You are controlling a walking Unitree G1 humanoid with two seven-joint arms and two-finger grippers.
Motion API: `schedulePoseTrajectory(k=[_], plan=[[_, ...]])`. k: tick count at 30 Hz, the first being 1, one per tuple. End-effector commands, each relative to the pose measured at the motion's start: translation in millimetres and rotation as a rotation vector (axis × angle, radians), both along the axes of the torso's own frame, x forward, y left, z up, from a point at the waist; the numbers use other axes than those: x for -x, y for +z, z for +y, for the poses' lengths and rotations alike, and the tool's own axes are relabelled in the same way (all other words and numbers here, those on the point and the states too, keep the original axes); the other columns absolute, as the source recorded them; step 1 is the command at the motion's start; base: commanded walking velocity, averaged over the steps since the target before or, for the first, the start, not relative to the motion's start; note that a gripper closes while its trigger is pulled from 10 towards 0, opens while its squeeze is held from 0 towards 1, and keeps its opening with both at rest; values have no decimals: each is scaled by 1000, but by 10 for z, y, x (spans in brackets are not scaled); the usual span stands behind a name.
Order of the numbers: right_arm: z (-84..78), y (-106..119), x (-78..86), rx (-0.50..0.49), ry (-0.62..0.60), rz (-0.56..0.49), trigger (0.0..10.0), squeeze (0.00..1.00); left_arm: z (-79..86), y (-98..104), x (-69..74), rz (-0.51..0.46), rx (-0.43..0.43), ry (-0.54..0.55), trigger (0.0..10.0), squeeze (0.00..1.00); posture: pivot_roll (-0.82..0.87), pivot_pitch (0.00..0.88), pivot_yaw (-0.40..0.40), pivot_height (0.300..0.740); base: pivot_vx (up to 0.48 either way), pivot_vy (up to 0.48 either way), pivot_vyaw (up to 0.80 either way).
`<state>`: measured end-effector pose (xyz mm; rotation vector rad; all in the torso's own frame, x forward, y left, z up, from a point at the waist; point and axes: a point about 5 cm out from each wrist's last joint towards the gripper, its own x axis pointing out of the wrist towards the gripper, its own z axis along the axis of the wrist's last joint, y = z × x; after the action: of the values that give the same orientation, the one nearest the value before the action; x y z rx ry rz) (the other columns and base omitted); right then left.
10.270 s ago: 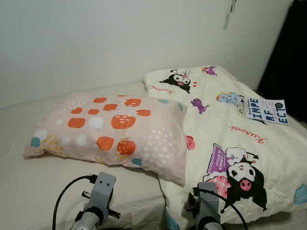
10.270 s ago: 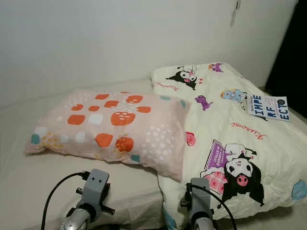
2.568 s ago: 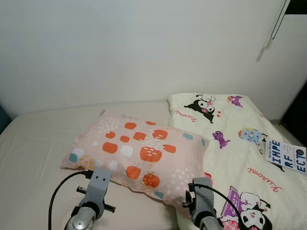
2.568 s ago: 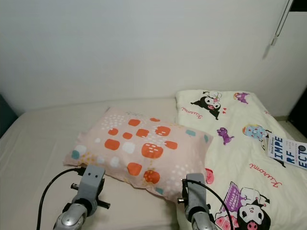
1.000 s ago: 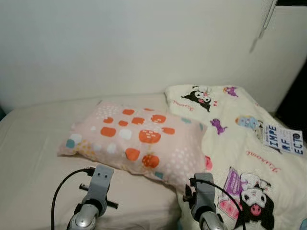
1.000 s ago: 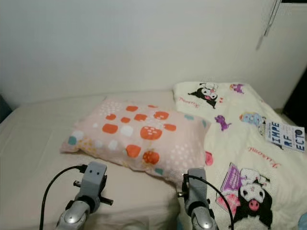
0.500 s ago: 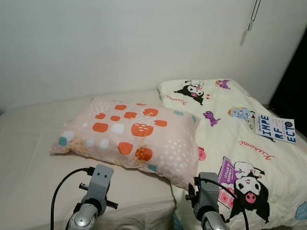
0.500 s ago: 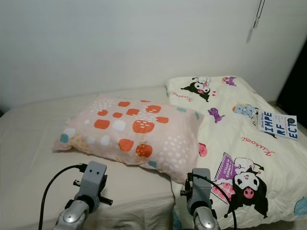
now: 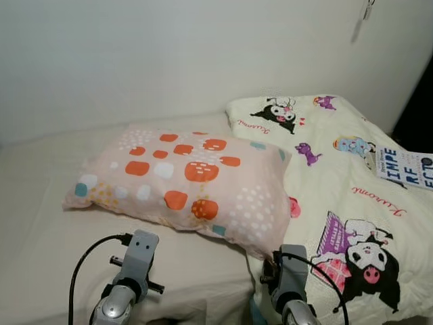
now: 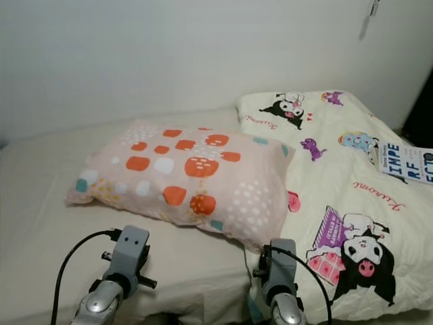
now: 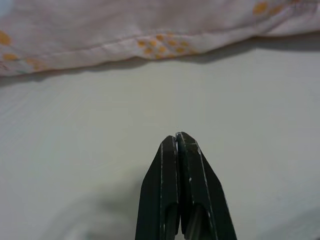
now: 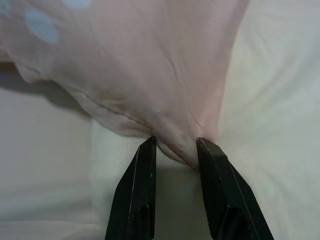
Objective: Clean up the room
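A pink pillow (image 9: 183, 177) with orange and white patches lies across the beige bed sheet (image 9: 40, 223), its right end resting on a cream cartoon-print quilt (image 9: 338, 183). Both silver wrists rise at the near edge of the bed, the left (image 9: 139, 261) in front of the pillow and the right (image 9: 291, 277) by its near right corner. In the left wrist view my left gripper (image 11: 177, 136) is shut and empty over bare sheet, the pillow's seam (image 11: 150, 42) ahead of it. My right gripper (image 12: 176, 144) is open, and the pillow's corner (image 12: 175, 135) sits at its fingertips.
A white booklet (image 9: 406, 167) with large blue letters lies on the quilt at the far right. A plain white wall (image 9: 169, 54) runs behind the bed. A dark opening (image 9: 421, 101) stands at the right edge. Bare sheet stretches left of the pillow.
The head view has swung a little, shifting the whole picture. Pillow, quilt and booklet keep their places, and both wrists stay at the bed's near edge.
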<state>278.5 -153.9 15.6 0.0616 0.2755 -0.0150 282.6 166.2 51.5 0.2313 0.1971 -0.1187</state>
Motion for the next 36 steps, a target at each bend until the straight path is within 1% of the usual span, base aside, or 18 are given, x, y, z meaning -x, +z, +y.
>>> schedulePoseTrajectory(k=[1,19,28,34,36], plan=[[4,-50,41,-9,-3,28,10000,0,63,-37,44,24,-16,7,10000,0,78,159,35,566,0,0,0],[19,-69,52,-13,4,38,10000,0,66,-39,51,29,-17,5,10000,0,79,160,38,561,0,0,0],[20,-77,62,-10,3,44,10000,0,95,-61,65,41,-14,9,10000,0,74,159,36,561,0,0,0],[19,-75,58,-10,5,49,10000,0,125,-35,20,40,4,21,10000,0,72,161,27,561,0,0,0],[2,-55,40,-8,12,46,10000,0,162,28,-37,20,21,39,10000,0,68,166,11,561,0,0,0]])
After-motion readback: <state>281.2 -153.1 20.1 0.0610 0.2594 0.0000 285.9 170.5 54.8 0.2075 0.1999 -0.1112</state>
